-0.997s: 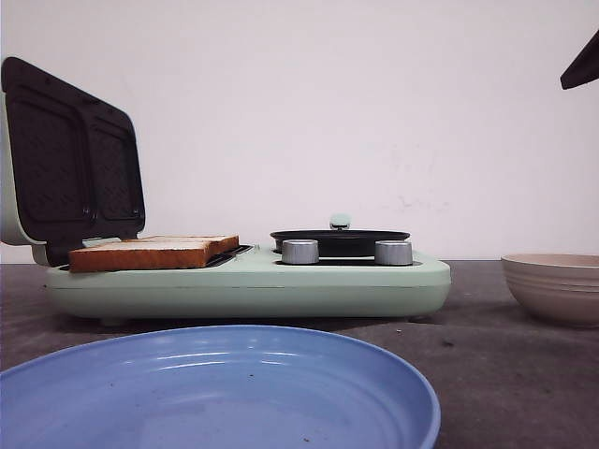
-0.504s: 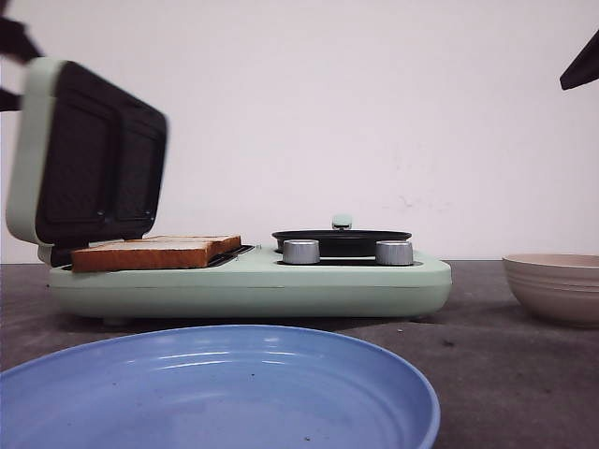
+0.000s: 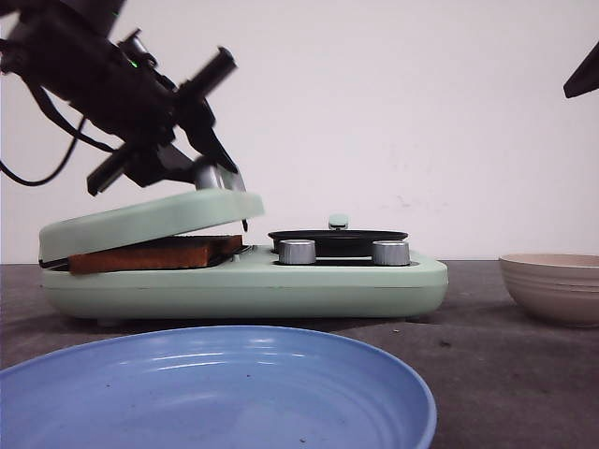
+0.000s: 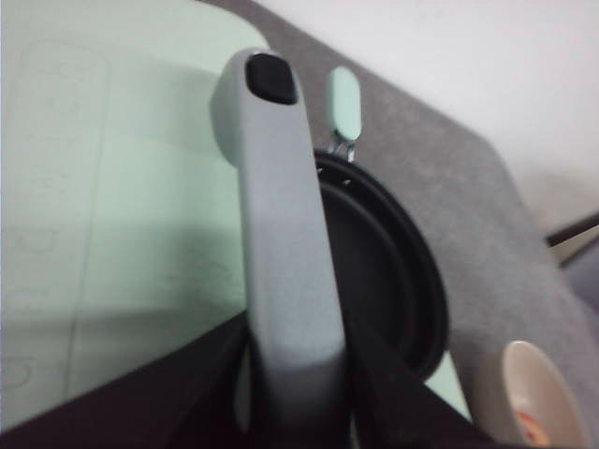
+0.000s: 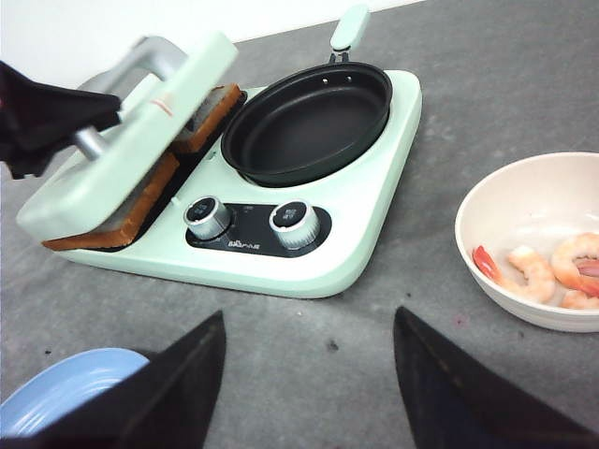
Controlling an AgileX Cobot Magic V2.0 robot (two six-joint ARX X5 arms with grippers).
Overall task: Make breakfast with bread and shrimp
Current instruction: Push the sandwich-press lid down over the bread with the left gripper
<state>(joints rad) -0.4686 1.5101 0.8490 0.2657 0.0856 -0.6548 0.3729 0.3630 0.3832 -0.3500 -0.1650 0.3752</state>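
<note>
On the desk (image 5: pixel 524 84): green sandwich maker (image 5: pixel 356 224). Lid (image 3: pixel 150 220) nearly down over bread (image 3: pixel 154 253); left fingers (image 4: pixel 299 393) closed on lid handle (image 4: pixel 281 234). Right fingers (image 5: pixel 309 393) spread, empty. Shrimp (image 5: pixel 552 271) in bowl (image 5: pixel 496 201) beside maker.

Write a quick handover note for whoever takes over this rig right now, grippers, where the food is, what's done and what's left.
Left gripper: shut on the lid handle, with the lid lowered onto the bread but not fully closed.
Right gripper: open, empty, held above the table.
Shrimp are in the beige bowl; the frying pan and blue plate are empty.
Done: bread loaded in the press.
Left: finish closing the lid, cook the shrimp, plate everything.
</note>
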